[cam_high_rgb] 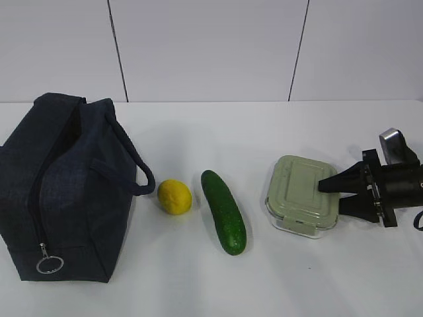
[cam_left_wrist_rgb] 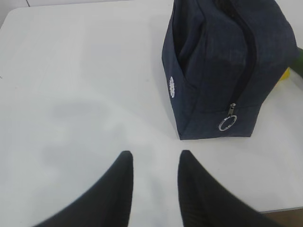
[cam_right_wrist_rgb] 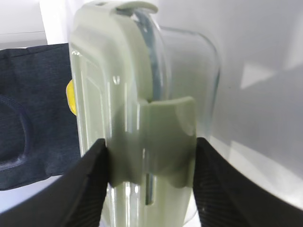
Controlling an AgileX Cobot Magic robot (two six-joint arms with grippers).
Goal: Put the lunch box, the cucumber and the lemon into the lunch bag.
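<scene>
My right gripper [cam_right_wrist_rgb: 149, 179] clamps the box [cam_high_rgb: 302, 194] top and bottom at its near edge on the table, right of the cucumber [cam_high_rgb: 224, 211], to carry it flat to the bag [cam_high_rgb: 63, 188].

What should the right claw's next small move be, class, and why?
Probably lift. The right claw looks clamped across the end of the clear glass lunch box with the pale green clip-on lid, one finger on top, one beneath, while the box seems to rest on the white table, apart from the navy fabric lunch bag.
</scene>
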